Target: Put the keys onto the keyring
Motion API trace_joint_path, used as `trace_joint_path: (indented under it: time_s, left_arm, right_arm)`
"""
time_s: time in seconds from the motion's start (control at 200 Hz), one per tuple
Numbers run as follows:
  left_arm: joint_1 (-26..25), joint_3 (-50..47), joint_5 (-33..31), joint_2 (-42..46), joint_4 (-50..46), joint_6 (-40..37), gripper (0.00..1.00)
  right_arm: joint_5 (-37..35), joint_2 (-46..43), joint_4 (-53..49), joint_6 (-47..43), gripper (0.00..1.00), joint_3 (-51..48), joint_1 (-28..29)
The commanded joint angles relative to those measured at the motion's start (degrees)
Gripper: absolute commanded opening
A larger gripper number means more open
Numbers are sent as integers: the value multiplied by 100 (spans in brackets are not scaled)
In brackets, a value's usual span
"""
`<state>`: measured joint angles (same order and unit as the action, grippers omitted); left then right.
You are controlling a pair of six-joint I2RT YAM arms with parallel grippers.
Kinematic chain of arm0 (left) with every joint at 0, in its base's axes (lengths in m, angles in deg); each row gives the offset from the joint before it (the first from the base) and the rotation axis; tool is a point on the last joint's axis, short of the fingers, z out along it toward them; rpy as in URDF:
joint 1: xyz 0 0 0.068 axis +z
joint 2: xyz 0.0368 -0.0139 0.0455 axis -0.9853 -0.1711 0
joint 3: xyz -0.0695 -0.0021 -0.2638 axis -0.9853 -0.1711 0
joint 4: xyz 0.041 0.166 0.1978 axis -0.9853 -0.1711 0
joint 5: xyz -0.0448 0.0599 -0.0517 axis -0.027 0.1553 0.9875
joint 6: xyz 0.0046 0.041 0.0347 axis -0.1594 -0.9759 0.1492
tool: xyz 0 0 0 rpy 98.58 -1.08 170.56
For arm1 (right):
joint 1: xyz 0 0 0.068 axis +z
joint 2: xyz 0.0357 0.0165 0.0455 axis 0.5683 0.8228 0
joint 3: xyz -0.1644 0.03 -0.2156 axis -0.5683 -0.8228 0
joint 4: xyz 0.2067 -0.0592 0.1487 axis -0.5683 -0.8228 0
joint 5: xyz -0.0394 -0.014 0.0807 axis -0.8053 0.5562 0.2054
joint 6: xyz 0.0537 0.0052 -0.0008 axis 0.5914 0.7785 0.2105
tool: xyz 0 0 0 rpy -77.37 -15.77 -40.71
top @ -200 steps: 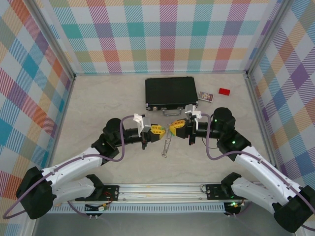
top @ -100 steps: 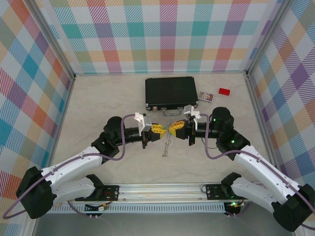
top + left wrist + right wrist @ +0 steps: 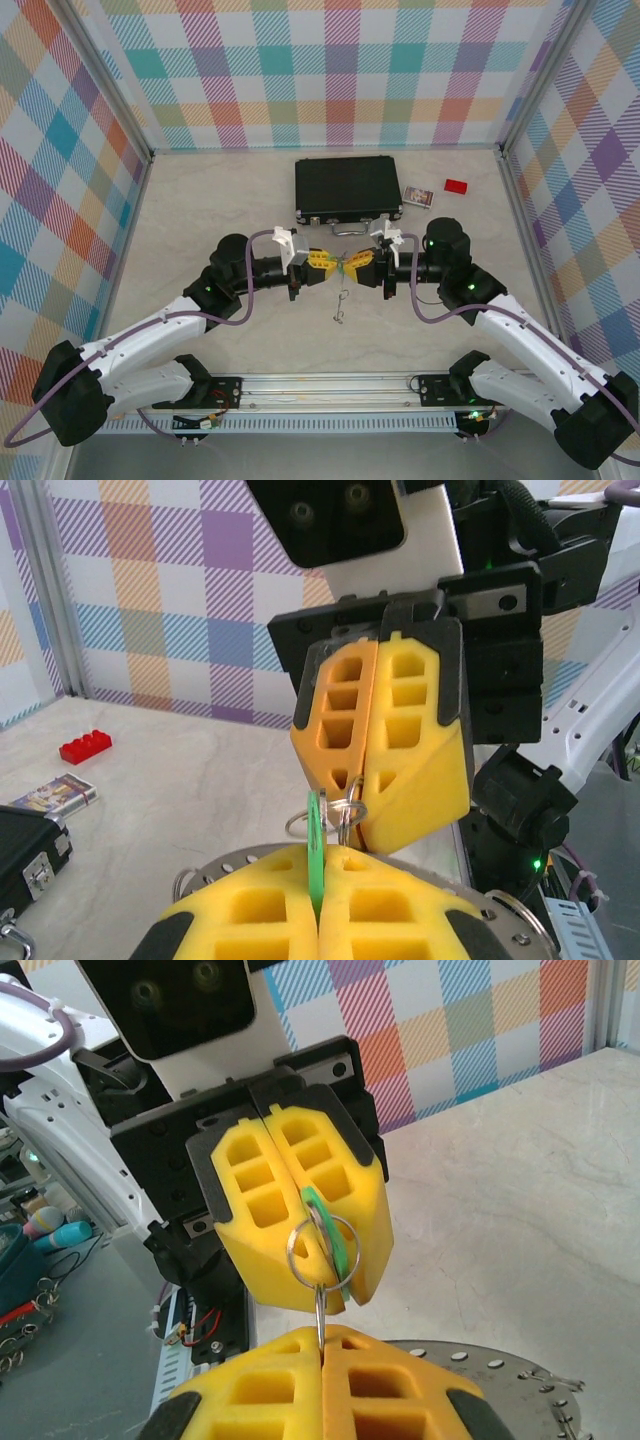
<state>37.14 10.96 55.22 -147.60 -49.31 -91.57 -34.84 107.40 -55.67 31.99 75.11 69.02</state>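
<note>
My left gripper (image 3: pixel 322 264) and right gripper (image 3: pixel 360 264) meet tip to tip above the table's middle. In the left wrist view my left gripper (image 3: pixel 322 858) is shut on a green key (image 3: pixel 316 845), held edge-on. That key (image 3: pixel 340 1240) carries a small metal ring (image 3: pixel 320 1250). My right gripper (image 3: pixel 322 1332) is shut on the thin grey keyring (image 3: pixel 320 1312), seen edge-on, and its top meets the small ring's lower rim. I cannot tell whether they are linked. The keyring (image 3: pixel 340 303) hangs down below both grippers.
A black case (image 3: pixel 347 188) lies at the back centre, just beyond the grippers. A small printed card (image 3: pixel 418 196) and a red block (image 3: pixel 456 185) sit to its right. The plaid walls close in the table on three sides.
The two grippers have closed the gap between them and now meet. The right one barely moved. The hanging keyring swung from slanted to nearly straight down.
</note>
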Motion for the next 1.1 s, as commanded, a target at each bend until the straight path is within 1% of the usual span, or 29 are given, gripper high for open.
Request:
trace_joint_path:
  time_s: [0.0, 0.235, 0.425, 0.48, 0.525, 0.565, 0.62, 0.825, 0.97, 1.095]
  left_arm:
    - [-19, 210, -11, 120, -43, -114, 0]
    - [-20, 298, -29, 109, -203, -206, 0]
    - [-24, 394, -215, 162, -402, -329, 0]
    - [-23, 427, -268, 178, -459, -355, 0]
    - [-19, 466, -290, 165, -536, -388, 0]
    - [-20, 501, -315, 142, -624, -427, 0]
    - [-23, 567, -373, 103, -723, -454, 0]
    - [-18, 685, -599, -115, -862, -521, 0]
    - [-22, 891, -770, -378, -1071, -606, 0]
    - [-16, 1045, -798, -650, -1130, -619, 0]
  right_arm:
    - [164, 19, -28, -151, 0, -9, -34]
    - [125, 75, -210, -274, 0, 26, -30]
    - [-82, 69, -302, -346, 0, -12, -29]
    - [-239, 54, -310, -327, 11, -50, -37]
    - [-380, 14, -287, -320, 24, -85, -37]
    - [-483, -44, -243, -311, 31, -137, -31]
    - [-606, -136, -170, -294, 33, -210, -37]
    - [-1207, -526, -82, -215, 56, -418, -38]
    - [-1839, -925, 104, -10, 64, -694, -34]
    - [-2478, -1269, 159, 152, 74, -895, -36]
